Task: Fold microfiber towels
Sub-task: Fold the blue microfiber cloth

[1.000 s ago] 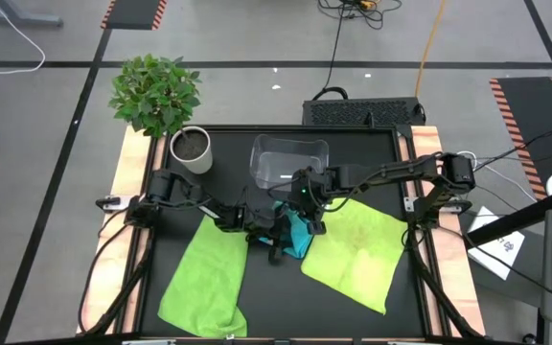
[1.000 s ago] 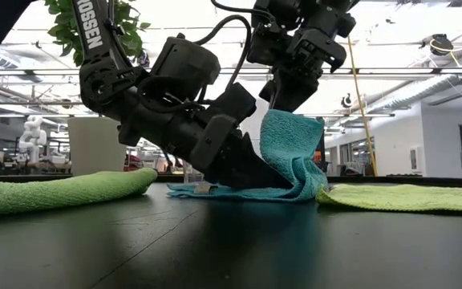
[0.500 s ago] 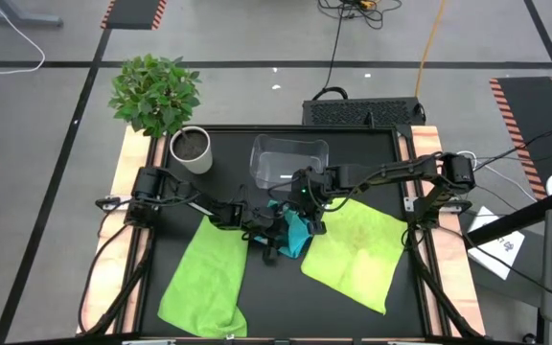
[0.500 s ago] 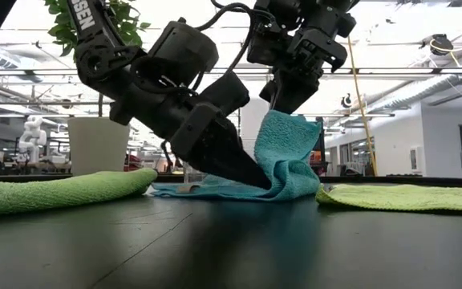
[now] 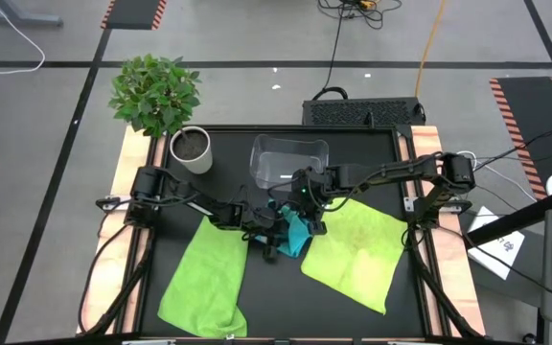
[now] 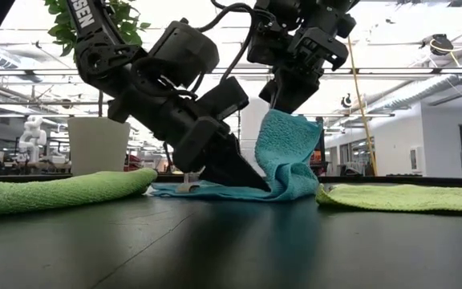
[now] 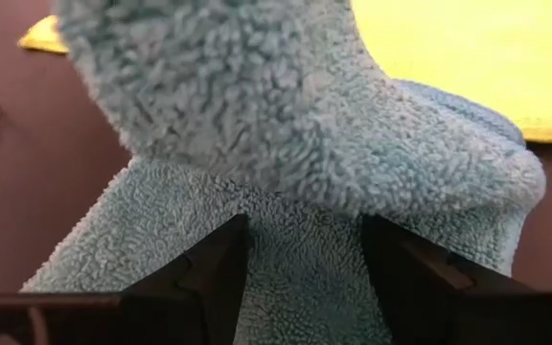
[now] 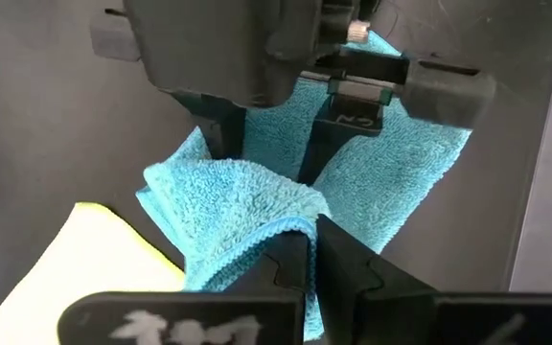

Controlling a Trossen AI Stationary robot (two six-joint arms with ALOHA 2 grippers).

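Turquoise towel (image 6: 289,160) edge pinched in right end effector (image 8: 307,251), beneath spread, empty left end effector (image 7: 300,251).

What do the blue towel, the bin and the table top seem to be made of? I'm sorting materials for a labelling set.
The turquoise towel looks like plush microfiber: dense fuzzy loops with a stitched hem. The bin appears to be clear, glossy plastic, since the table shows through its walls. The table top looks like a smooth dark sheet with a slight sheen, faintly mirroring the towel; its material is unclear.
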